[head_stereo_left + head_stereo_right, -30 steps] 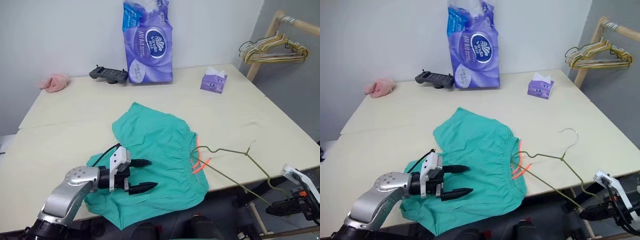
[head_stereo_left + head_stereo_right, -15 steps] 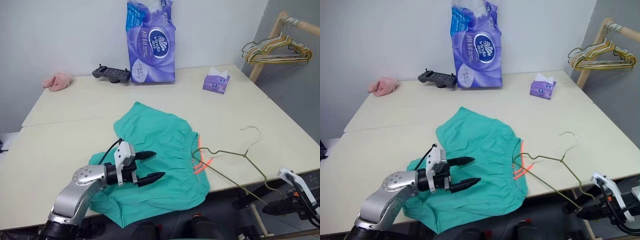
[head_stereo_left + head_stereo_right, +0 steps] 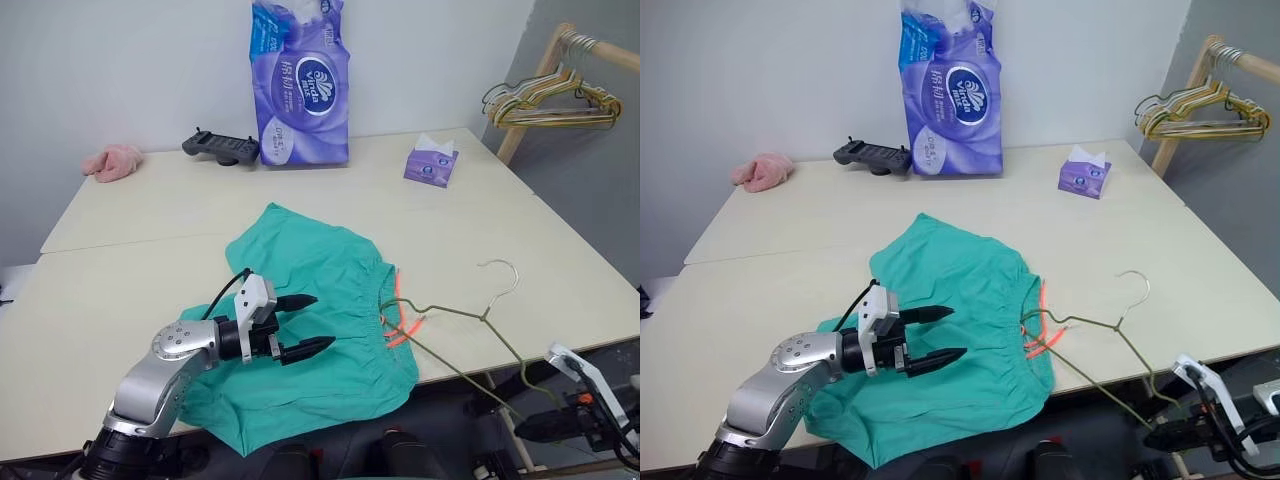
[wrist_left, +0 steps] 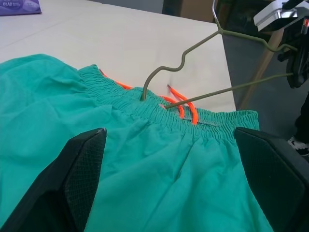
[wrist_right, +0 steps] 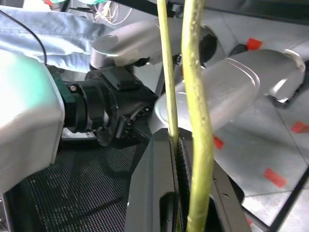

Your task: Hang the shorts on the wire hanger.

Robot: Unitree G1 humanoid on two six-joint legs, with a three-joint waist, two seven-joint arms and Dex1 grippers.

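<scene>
The teal shorts (image 3: 320, 270) lie flat on the table, with the elastic waistband and orange drawstring (image 4: 186, 104) towards the right. One end of the olive wire hanger (image 3: 455, 313) is tucked into the waistband, and its hook (image 3: 505, 268) is held up above the table. My left gripper (image 3: 322, 321) hovers open just above the middle of the shorts, pointing at the waistband with nothing between its fingers. Past the table's front right edge, my right gripper (image 3: 530, 432) is shut on the hanger's far end, the wire (image 5: 193, 96) running between its fingers (image 5: 154, 183).
At the back of the table (image 3: 150, 220) stand a purple tissue-roll pack (image 3: 300, 85), a black controller (image 3: 218, 147) and a small purple tissue box (image 3: 430, 163). A pink cloth (image 3: 112, 160) lies back left. A wooden rack with several hangers (image 3: 545, 100) stands right.
My left gripper has moved a little across the shorts towards the waistband, still open. The right gripper has dipped slightly, still holding the hanger. The head view has shifted a bit.
</scene>
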